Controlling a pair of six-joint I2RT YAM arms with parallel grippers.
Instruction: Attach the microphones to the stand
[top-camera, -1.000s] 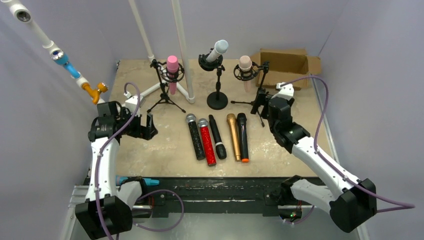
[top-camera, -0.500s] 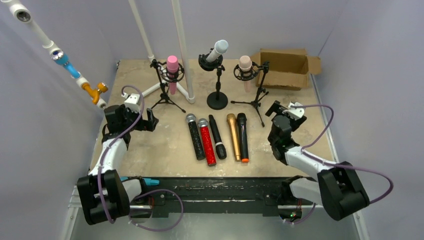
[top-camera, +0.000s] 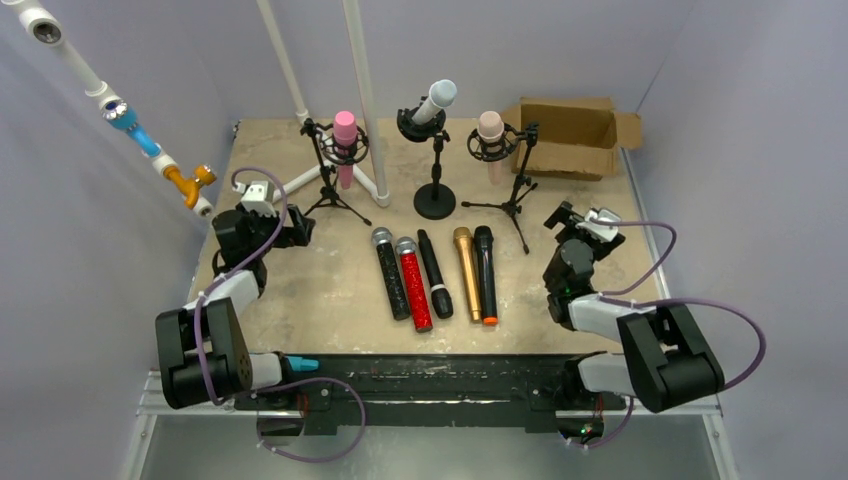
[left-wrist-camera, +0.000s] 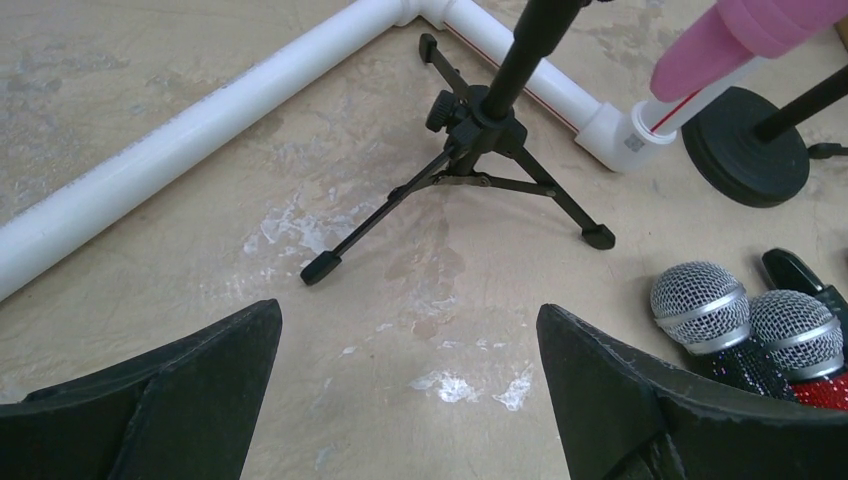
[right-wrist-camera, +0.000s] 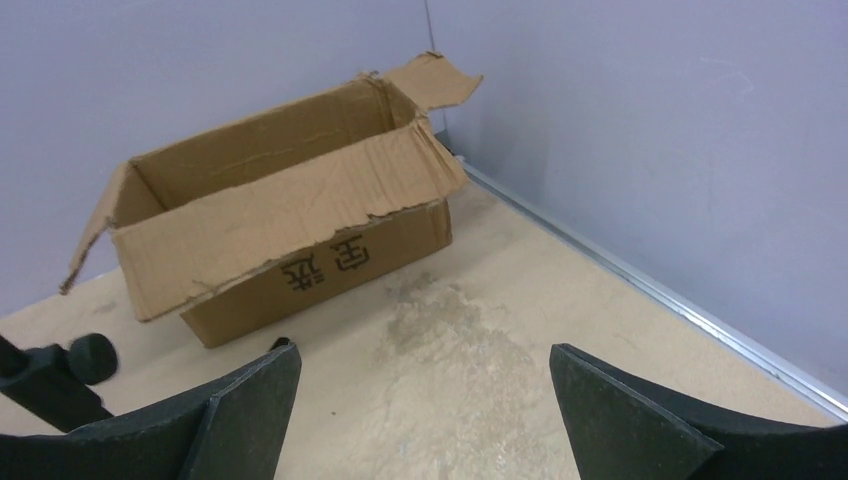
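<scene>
Across the bench (top-camera: 330, 290) centre, 5 microphones (top-camera: 433, 272) lie close-packed; 3 more sit in stands (top-camera: 434, 205) toward 12 o'clock. Left fingers (left-wrist-camera: 170, 400) and right fingers (right-wrist-camera: 650, 420) gape wide, empty. Pinching 1 could roll its neighbours; a swing could clip a tripod leg (left-wrist-camera: 385, 218).

Pink microphone (top-camera: 344, 135), red glitter microphone (top-camera: 414, 293), brown box (top-camera: 570, 160)

A pink mic (top-camera: 345, 133), a white mic (top-camera: 437, 99) and a peach mic (top-camera: 490, 128) are held in three stands (top-camera: 435, 195) at the back of the table (top-camera: 325, 295), five mics (top-camera: 433, 268) are laid side by side mid-table, and a box (top-camera: 570, 135) is set at the far right, with the left gripper (top-camera: 293, 230) and right gripper (top-camera: 561, 216) at either side.
</scene>
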